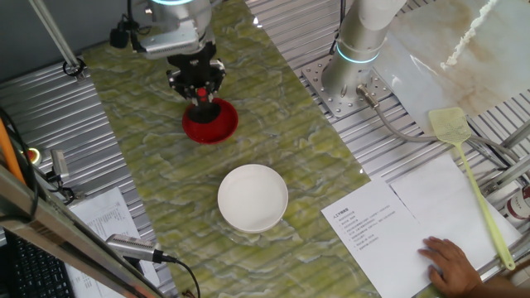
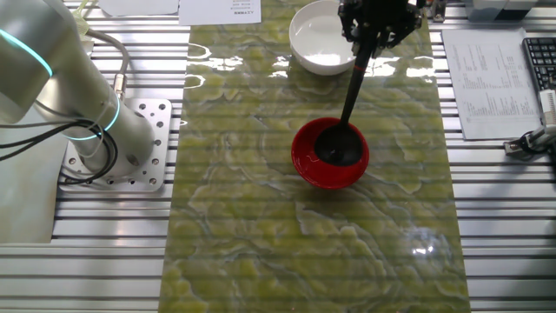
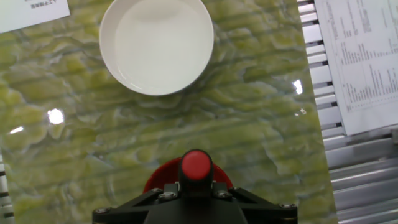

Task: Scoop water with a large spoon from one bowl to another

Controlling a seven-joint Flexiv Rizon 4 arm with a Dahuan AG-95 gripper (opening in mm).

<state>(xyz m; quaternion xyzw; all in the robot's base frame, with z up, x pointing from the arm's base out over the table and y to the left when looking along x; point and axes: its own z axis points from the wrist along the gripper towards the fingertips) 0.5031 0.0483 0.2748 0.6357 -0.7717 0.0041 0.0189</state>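
Note:
My gripper (image 2: 375, 30) is shut on the top of the black ladle's handle (image 2: 354, 83). The ladle's round cup (image 2: 337, 146) sits inside the small red bowl (image 2: 330, 155). In one fixed view the gripper (image 1: 199, 89) stands right over the red bowl (image 1: 210, 122). In the hand view the handle's red tip (image 3: 196, 165) shows between the jaws, with the red bowl's rim (image 3: 155, 180) below it. The wider white bowl (image 1: 252, 197) stands apart, nearer the papers; it also shows in the other fixed view (image 2: 323, 39) and the hand view (image 3: 157, 43).
A yellow-green fly swatter (image 1: 468, 170) lies on white paper (image 1: 389, 228) at the right, where a person's hand (image 1: 451, 263) rests. The arm's base (image 1: 352, 87) is bolted beside the green marbled mat (image 1: 166, 199). Printed sheets (image 2: 491, 78) and a keyboard (image 2: 540, 56) lie beside it.

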